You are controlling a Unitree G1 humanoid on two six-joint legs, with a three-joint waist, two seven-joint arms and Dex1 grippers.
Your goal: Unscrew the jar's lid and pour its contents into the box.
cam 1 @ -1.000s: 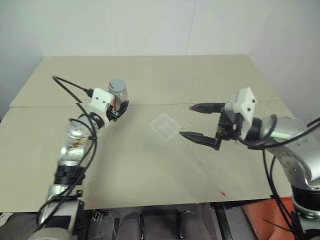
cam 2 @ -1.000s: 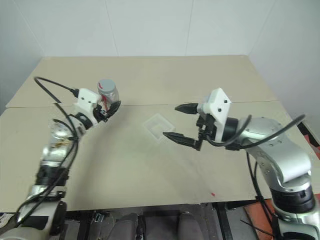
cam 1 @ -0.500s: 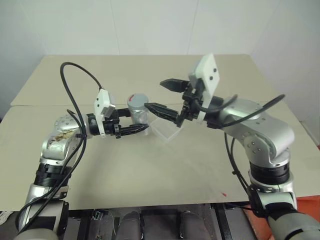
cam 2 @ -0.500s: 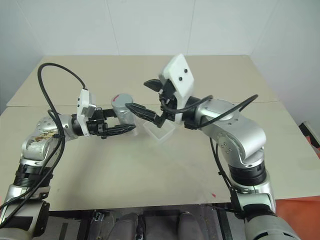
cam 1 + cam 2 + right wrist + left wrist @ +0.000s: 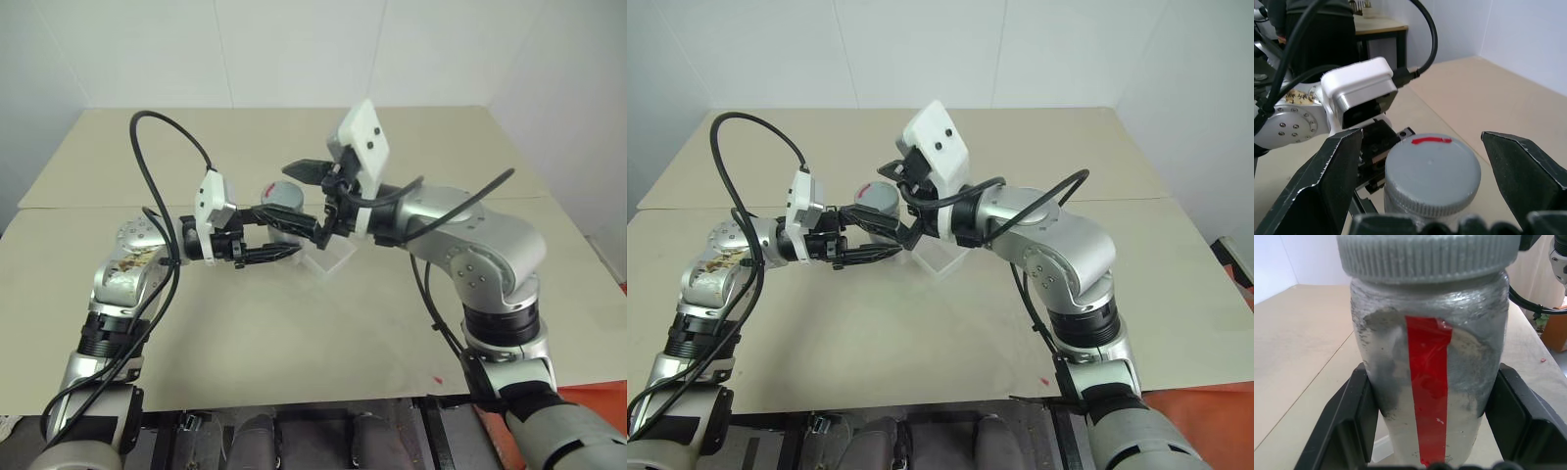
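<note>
L pincer (image 5: 279, 235) clamps jar (image 5: 1430, 382) upright, steadying it above counter (image 5: 294, 323). R pincer (image 5: 1425, 161) spread wide astride lid (image 5: 1432, 171), prob. to unscrew.

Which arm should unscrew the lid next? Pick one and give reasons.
Right. The right gripper is open with a finger on each side of the lid, which is on the jar. The left gripper is shut on the jar, holding it upright.

A beige table (image 5: 294, 333) made of two boards stands against white walls (image 5: 294, 49)
</note>
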